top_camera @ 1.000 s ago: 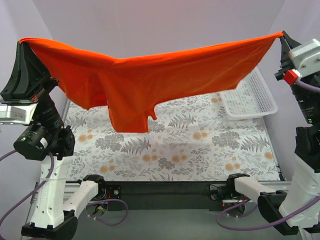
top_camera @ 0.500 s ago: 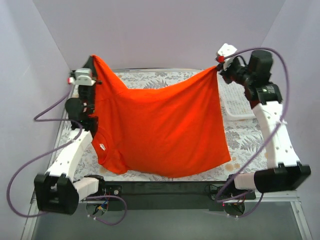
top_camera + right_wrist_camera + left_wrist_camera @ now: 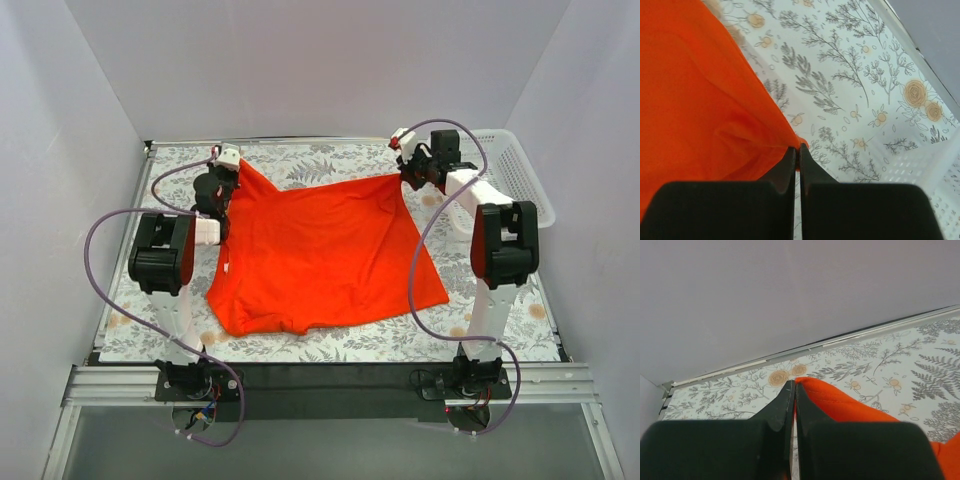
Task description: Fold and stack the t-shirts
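Here the t-shirt (image 3: 320, 250) lies spread on the tabletop (image 3: 330, 345). The left tool (image 3: 793, 390) is clenched on one far corner, the right tool (image 3: 797, 150) on the other, near the basket (image 3: 515, 175).

The table (image 3: 320, 160), covered in a white fern-and-flower print, is carrying an orange-red t-shirt (image 3: 320, 250) that is lying spread out, nearly flat, across its middle. A white mesh basket (image 3: 515, 170) is sitting at the far right corner, apart from the cloth.
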Robot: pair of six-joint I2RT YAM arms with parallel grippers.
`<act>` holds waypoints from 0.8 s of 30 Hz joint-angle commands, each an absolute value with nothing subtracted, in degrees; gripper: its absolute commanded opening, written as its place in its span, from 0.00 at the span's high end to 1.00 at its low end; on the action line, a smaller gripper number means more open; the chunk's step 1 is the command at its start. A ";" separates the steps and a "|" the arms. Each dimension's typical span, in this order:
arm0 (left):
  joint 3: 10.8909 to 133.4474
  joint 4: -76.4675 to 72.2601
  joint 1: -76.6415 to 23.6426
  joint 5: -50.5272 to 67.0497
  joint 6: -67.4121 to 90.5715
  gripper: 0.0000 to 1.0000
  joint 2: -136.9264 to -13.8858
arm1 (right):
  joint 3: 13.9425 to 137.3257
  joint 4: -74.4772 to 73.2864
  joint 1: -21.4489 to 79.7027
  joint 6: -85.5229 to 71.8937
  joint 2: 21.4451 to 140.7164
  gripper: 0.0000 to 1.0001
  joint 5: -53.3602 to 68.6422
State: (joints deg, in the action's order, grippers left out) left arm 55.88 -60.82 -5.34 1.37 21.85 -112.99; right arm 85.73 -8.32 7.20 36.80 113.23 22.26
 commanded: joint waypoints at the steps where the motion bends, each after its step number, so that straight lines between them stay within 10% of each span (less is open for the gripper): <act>1: 61.25 -64.16 -4.92 1.14 18.64 1.00 -114.78 | 93.24 -2.29 7.38 35.25 117.49 0.99 17.24; 12: 65.48 -62.48 -4.75 0.70 18.45 1.00 -115.50 | 98.62 -1.84 7.38 32.26 118.75 0.99 13.01; 24: 58.88 -59.52 -4.83 -2.90 34.08 1.00 -69.32 | 101.68 -15.45 6.77 29.27 85.45 0.99 20.30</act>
State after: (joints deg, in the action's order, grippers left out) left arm 57.54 -57.87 -5.19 -0.84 27.70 -81.87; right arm 95.57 -11.92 7.14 31.29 95.53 17.08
